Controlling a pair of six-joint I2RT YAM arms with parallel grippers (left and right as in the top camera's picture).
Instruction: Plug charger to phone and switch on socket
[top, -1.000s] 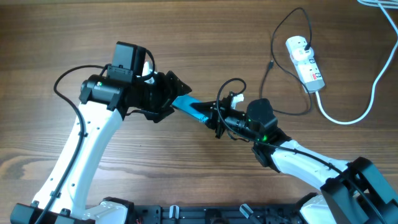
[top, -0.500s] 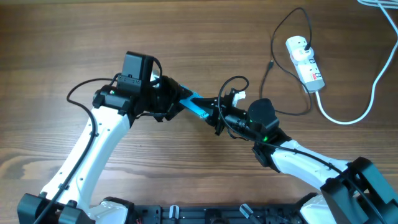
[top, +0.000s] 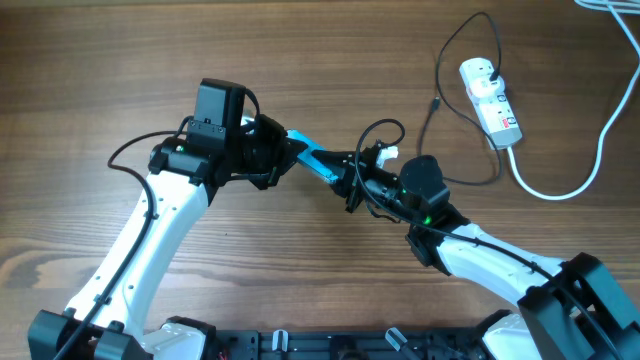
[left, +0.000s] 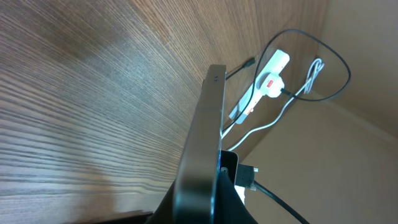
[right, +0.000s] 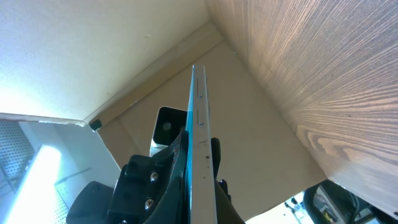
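Two grippers on one phone right now, so here's how I read the geometry. Nearest the robot's base, the right gripper (top: 350, 180) is clamped on the phone (top: 318, 166). In the right wrist view the black fingers sit tight against both faces of the edge-on slab (right: 200, 155). The phone hangs tilted above the table (top: 100, 60), not resting on it. The grippers hold it by its opposite long sides, with the cyan screen showing in the gap between them.

A bit further out, the left gripper (top: 283, 152) has its jaws around the opposite long side. They're actually pressing on it, not just straddling it. The left wrist view only shows the phone's thin edge (left: 208, 137).

Further off, toward the robot's right, the charger (top: 441, 62) loops across the wood, and its connector tip (top: 435, 103) lies loose, well apart from the phone. Past that is the socket (top: 491, 102), with its red switch (top: 513, 125) at the end nearer the robot and the thick white cord (top: 560, 192) curling away.

My take: everything turns on that tip lying beyond the right-hand side of the phone, so the right arm is the nearer one to fetch it. That only works if the left one carries the phone alone. I can't make out which end has the port.
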